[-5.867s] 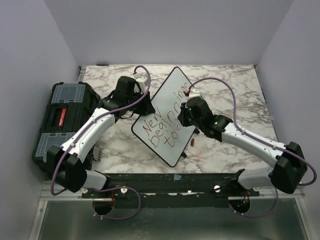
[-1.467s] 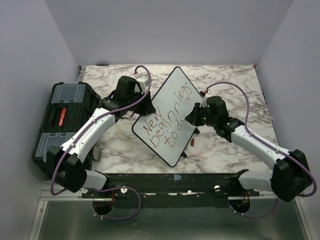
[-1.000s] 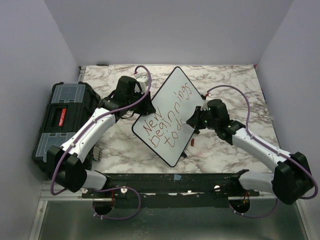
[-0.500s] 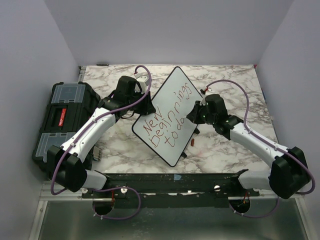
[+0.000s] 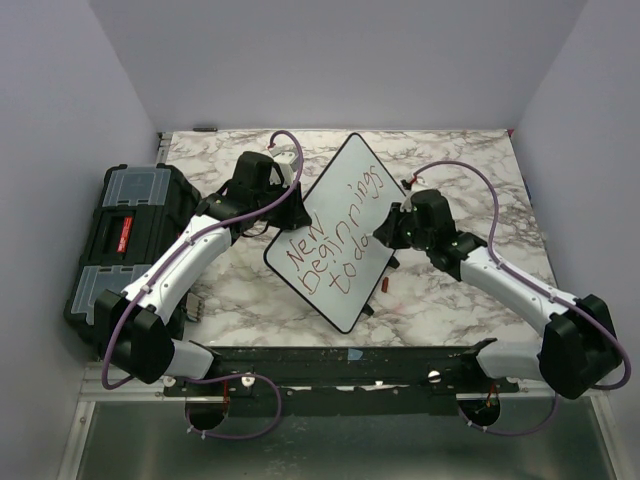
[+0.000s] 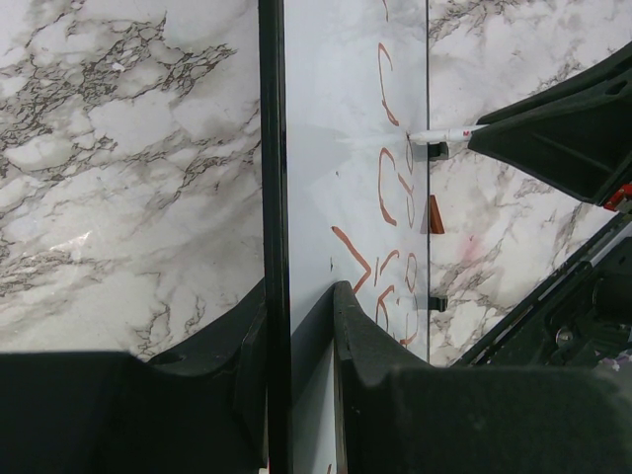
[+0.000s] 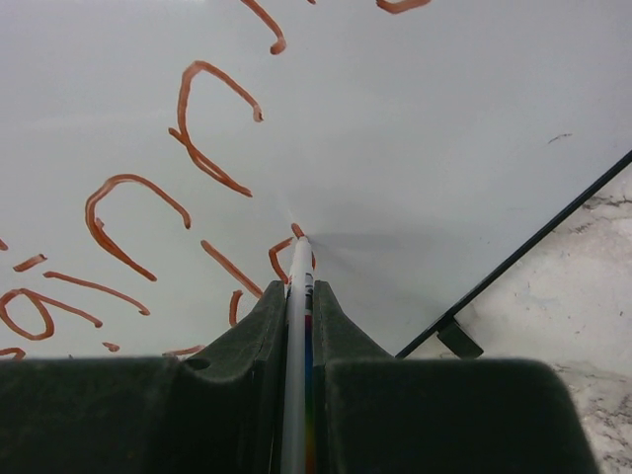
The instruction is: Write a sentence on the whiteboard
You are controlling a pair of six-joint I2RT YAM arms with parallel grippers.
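While my left gripper [image 6: 298, 301] is clamped on the left edge of the whiteboard [image 5: 338, 180], which sits cornerwise mid-table [image 5: 450, 170], my right gripper [image 7: 296, 292] pinches a marker [image 7: 296, 265]. Its tip touches the board at the right end of the third line of the red sentence [image 5: 335, 240].

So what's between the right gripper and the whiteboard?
A marker, held by the right gripper, its tip touching the whiteboard; the right wrist view shows it.
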